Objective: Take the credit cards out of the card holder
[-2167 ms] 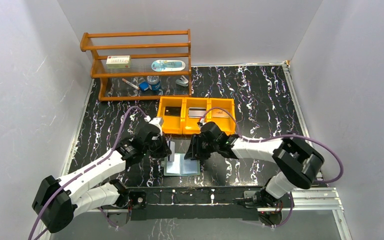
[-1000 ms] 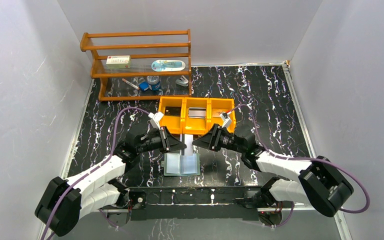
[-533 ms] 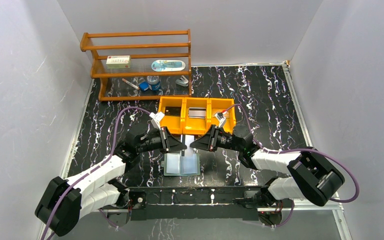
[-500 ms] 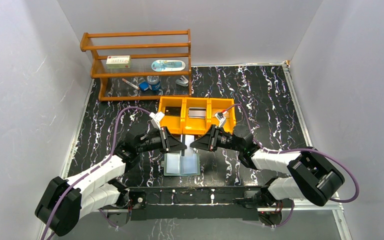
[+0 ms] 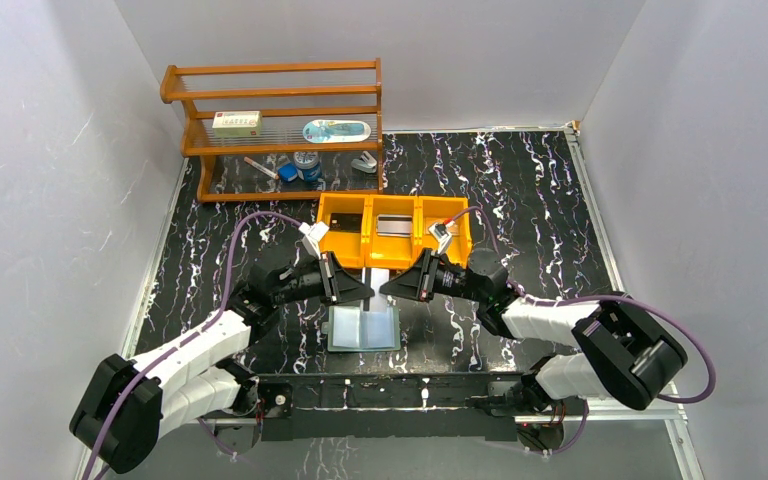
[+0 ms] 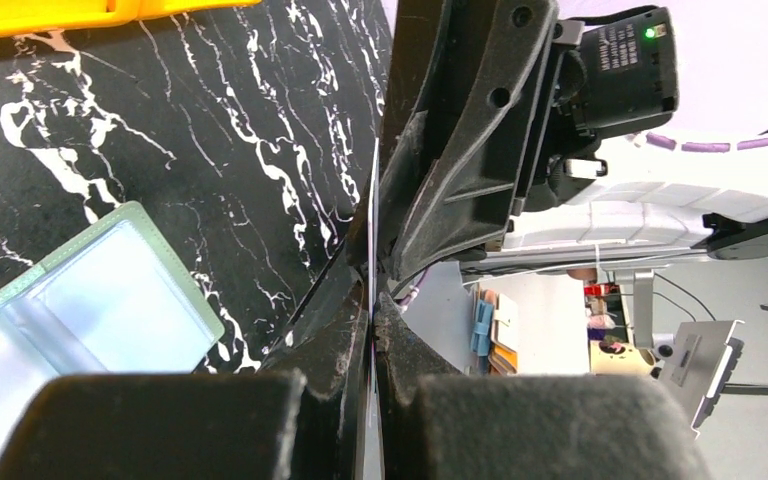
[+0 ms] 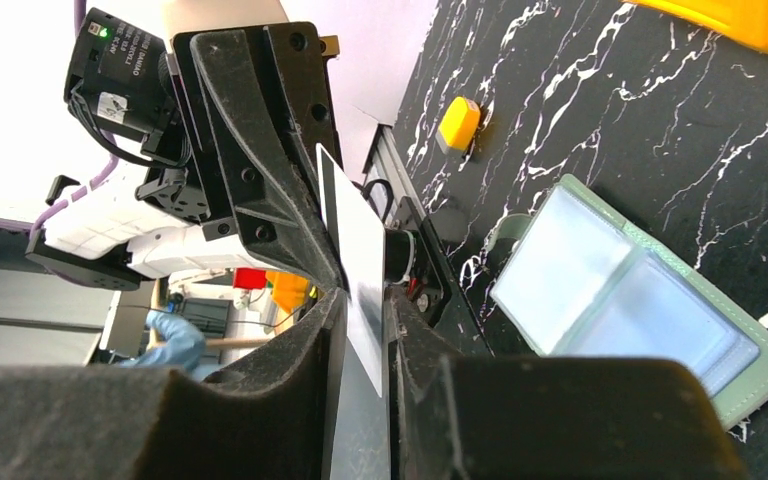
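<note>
The muted-green card holder lies open on the black table, its pale pockets facing up. Above it the two grippers meet tip to tip. My left gripper is shut on a thin silver-grey credit card, which shows edge-on in the left wrist view between its jaws. My right gripper has its fingers on either side of the same card and is shut on its other end. A black card and a grey card lie in the orange tray.
The orange three-compartment tray stands just behind the grippers. A wooden shelf at the back left carries a white box, tins and small items. Grey walls close in both sides. A metal rail runs along the near edge.
My right gripper's jaws have narrowed onto the card that the left gripper holds. Its arm has drawn slightly left. The left arm has stayed in place.
</note>
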{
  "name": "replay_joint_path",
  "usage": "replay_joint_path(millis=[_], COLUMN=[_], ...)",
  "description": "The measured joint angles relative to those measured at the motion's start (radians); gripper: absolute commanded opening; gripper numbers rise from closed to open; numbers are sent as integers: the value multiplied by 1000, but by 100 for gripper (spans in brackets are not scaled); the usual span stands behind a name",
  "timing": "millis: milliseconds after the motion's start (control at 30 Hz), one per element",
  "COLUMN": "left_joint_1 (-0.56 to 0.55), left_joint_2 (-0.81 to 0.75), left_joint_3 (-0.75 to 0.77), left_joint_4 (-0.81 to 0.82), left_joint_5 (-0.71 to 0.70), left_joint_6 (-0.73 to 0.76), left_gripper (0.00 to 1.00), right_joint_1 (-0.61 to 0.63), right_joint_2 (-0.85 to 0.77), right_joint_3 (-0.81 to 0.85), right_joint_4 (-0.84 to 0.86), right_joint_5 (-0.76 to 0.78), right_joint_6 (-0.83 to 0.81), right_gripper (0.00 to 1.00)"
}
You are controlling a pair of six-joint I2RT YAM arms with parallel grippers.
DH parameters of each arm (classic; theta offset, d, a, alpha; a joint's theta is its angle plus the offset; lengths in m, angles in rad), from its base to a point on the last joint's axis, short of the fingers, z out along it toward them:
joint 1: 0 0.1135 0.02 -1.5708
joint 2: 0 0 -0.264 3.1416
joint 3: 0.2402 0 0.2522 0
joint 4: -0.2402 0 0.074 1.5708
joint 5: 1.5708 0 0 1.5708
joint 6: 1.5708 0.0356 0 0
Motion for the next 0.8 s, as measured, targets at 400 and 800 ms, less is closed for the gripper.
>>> replay_joint_path(millis=[400,800], left_joint_1=[0,0], left_joint_2=[0,-87], left_joint_3=[0,105], left_joint_4=[41,-296], left_joint_5=[25,-131], left_joint_6=[-14,177], left_gripper=[19,78], right_joint_1=[0,2], right_joint_2=[10,-98], right_joint_3=[-36,-11], right_joint_4=[116,-90], right_joint_5=[-18,40], right_joint_6=[46,-44], right_gripper=[7,0])
